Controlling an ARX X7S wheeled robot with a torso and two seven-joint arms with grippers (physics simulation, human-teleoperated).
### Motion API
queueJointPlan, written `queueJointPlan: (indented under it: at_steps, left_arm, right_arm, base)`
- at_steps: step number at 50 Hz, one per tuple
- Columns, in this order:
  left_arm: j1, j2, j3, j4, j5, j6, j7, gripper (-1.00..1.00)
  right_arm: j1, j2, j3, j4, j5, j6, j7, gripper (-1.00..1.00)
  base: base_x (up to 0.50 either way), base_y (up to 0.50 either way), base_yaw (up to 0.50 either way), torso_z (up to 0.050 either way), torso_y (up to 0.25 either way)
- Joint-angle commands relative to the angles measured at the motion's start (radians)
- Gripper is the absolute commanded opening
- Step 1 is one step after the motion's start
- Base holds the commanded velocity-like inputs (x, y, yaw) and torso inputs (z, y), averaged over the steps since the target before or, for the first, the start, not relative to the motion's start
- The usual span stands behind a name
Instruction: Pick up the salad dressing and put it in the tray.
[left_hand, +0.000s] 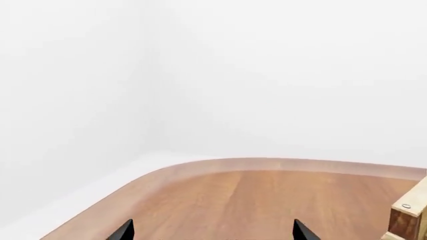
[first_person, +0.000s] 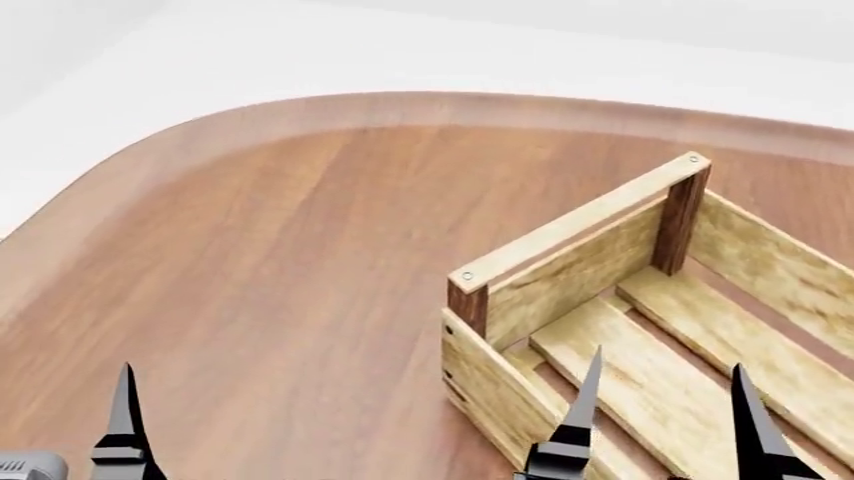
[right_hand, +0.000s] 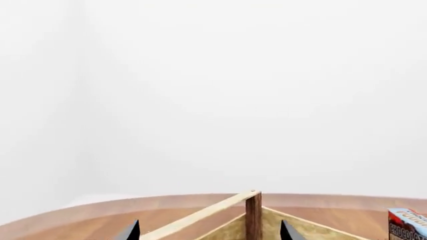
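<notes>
- the table (first_person: 267, 260) fills most of the head view: warm reddish-brown wood, smooth with a long grain, and a rounded corner with a paler bevelled edge at the upper left of the frame.
- the tray (first_person: 574, 225) sits at the right of the head view, light slatted wood with dark brown corner posts, open-topped and empty in the part that shows.
- the salad dressing is in none of the views, so i judge the step in hand is finding it; turn the head to look first, and move neither arm until it shows.
- a boxed carton (right_hand: 407, 225) with red print peeks in at the lower right of the right wrist view; it is not clearly the dressing.
- the right gripper (first_person: 661, 415) hangs over the tray, its black tapered jaws spread with nothing between.
- the left gripper (left_hand: 212, 231) is likewise parted and empty, over bare table.
</notes>
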Motion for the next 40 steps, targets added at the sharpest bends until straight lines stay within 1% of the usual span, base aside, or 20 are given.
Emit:
queueJointPlan:
  at_steps: [1, 40]
  left_arm:
    - [0.001, -0.004, 0.004, -0.001, 0.0, 0.005, -0.006, 1.0]
    - [-0.002, -0.017, 0.017, -0.007, -0.009, 0.014, -0.022, 1.0]
  right_arm:
    - [-0.005, 0.007, -0.008, -0.001, -0.002, -0.016, 0.0, 1.0]
    - [-0.003, 0.023, -0.027, 0.007, 0.019, -0.028, 0.003, 1.0]
  base:
    - [0.0, 0.0, 0.5, 0.0, 0.0]
    - [0.0, 0.0, 0.5, 0.0, 0.0]
